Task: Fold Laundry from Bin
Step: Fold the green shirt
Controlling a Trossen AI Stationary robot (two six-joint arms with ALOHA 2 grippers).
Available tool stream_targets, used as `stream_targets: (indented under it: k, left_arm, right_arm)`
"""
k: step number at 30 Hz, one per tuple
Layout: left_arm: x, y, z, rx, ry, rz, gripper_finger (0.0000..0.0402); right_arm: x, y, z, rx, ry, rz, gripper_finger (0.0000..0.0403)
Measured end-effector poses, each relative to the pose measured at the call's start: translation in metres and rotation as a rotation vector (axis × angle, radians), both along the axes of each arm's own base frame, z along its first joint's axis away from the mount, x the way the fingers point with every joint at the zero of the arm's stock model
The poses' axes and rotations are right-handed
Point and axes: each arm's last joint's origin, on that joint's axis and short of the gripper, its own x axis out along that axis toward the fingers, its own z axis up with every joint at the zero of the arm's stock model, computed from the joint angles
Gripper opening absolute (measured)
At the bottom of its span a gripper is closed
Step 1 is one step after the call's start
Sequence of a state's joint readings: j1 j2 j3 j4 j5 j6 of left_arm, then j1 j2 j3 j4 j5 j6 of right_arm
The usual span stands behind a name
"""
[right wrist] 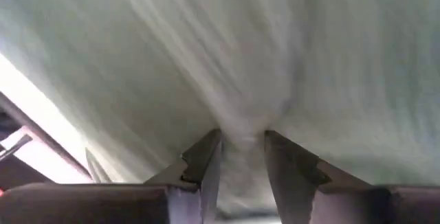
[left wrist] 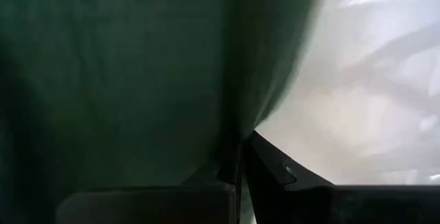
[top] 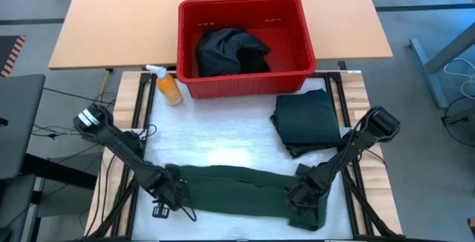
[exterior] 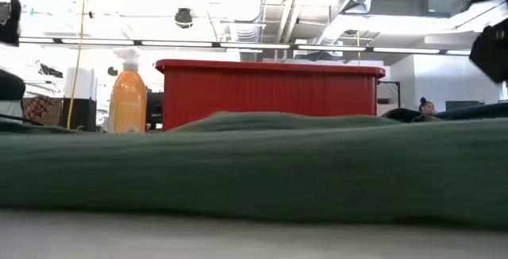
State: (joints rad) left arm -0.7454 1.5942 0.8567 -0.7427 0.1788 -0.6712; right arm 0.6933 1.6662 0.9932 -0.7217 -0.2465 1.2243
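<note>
Green garment (top: 237,186) pinched by left fingers (left wrist: 234,165) and right fingers (right wrist: 206,159).

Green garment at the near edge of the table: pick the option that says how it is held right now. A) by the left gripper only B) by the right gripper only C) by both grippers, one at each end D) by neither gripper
C: the left gripper pinches one end of the green garment and the right gripper grips the other end.
</note>
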Motion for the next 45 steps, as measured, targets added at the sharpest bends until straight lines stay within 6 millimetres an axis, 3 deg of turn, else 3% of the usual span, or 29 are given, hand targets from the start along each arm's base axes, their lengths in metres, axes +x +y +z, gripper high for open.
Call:
stream_targets:
  k: [4,10,17,21,23,26,30,33,41,45]
  left_arm:
    - [-0.004,-0.003,0.000,-0.021,0.006,-0.059,0.0005]
    - [-0.009,0.006,0.031,-0.094,-0.073,-0.002,0.0058]
    - [-0.023,0.029,0.090,-0.256,-0.324,0.104,0.0123]
    - [-0.030,0.051,0.111,-0.118,-0.609,0.270,0.0132]
    - [-0.031,0.065,0.106,-0.029,-0.661,0.401,0.0129]
    - [-0.027,0.084,0.082,0.020,-0.599,0.522,0.0125]
    - [-0.021,0.096,0.043,-0.103,-0.515,0.543,0.0124]
    - [-0.020,0.104,0.024,-0.141,-0.530,0.568,0.0124]
    - [-0.016,0.116,0.019,-0.008,-0.639,0.556,0.0124]
    - [-0.016,0.118,0.007,0.051,-0.540,0.520,0.0123]
  right_arm:
    - [-0.002,-0.007,0.024,0.056,-0.075,-0.005,0.0140]
    - [0.002,-0.016,0.049,0.137,-0.203,-0.071,0.0140]
    - [0.026,-0.012,0.042,0.126,-0.386,-0.056,0.0140]
    - [0.038,-0.012,0.029,0.118,-0.411,-0.034,0.0140]
    - [0.042,-0.012,0.022,0.103,-0.395,-0.029,0.0140]
    - [0.045,-0.012,0.015,0.093,-0.382,-0.031,0.0140]
    - [0.046,-0.011,0.013,0.096,-0.386,-0.029,0.0140]
    - [0.047,-0.012,0.013,0.096,-0.388,-0.034,0.0140]
    - [0.047,-0.011,0.014,0.107,-0.386,-0.055,0.0140]
    - [0.046,-0.009,0.014,0.110,-0.389,-0.052,0.0140]
